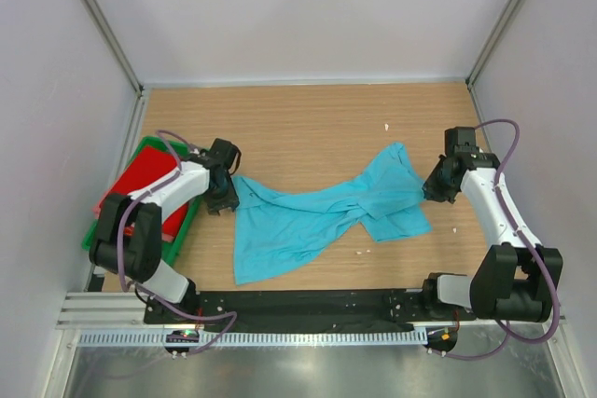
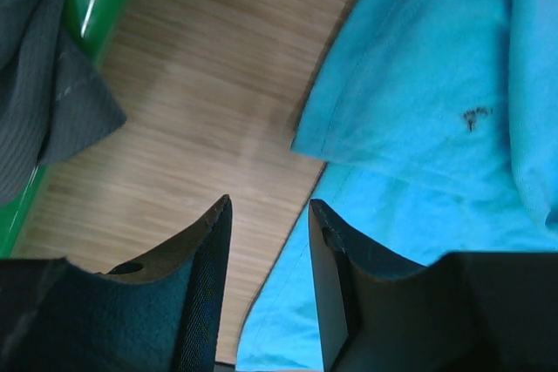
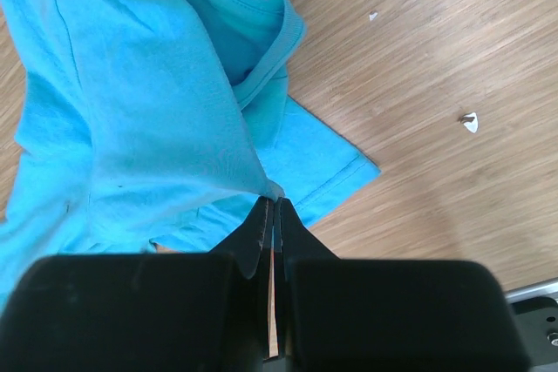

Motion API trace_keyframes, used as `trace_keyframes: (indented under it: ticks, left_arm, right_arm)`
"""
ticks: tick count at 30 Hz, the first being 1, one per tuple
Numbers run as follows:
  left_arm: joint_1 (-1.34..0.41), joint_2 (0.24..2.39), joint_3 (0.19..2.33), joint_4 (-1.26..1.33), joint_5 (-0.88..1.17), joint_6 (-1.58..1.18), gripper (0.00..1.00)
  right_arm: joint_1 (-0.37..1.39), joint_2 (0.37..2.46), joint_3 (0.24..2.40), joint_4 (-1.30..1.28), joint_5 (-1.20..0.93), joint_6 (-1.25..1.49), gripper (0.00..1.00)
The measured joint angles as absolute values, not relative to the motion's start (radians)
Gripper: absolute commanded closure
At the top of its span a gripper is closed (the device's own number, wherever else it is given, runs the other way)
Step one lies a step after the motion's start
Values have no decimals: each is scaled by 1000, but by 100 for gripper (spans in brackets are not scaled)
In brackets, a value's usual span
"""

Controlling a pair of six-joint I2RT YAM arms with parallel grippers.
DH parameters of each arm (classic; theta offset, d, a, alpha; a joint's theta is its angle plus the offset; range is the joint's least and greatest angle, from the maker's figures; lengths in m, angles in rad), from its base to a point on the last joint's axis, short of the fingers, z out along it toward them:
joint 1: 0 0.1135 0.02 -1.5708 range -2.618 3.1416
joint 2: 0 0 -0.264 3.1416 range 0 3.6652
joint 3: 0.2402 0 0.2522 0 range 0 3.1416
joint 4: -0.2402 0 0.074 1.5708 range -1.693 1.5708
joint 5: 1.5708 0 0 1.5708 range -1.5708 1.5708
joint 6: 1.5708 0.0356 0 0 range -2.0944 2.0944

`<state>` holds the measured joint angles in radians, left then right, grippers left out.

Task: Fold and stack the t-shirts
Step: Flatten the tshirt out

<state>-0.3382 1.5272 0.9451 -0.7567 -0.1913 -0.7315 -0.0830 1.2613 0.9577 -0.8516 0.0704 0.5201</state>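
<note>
The turquoise t-shirt [image 1: 298,221] lies crumpled and stretched across the middle of the surface [image 1: 308,128], running from lower centre-left up toward the right. The right hand [image 3: 272,202], at the right of the top view, is pinched tight on a fold of the shirt near its collar — the cloth rises to its tips. The left hand [image 2: 268,206] hangs at the shirt's left edge, half parted with bare wood between its fingers, holding nothing. A red t-shirt [image 1: 140,184] lies in the green tray [image 1: 184,230] at the left edge.
</note>
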Motion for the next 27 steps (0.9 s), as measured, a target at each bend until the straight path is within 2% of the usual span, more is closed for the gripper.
trace_keyframes:
  ticks: [9, 21, 27]
  left_arm:
    - [-294, 1589, 951, -666, -188, -733, 53]
    - [-287, 1642, 952, -619, -169, -780, 59]
    - [-287, 1644, 950, -617, -168, -816, 67]
  right_arm:
    - [-83, 1266, 958, -849, 39, 509, 99]
    - [-82, 1284, 958, -843, 20, 503, 99]
    - [-80, 1284, 958, -844, 20, 502, 99]
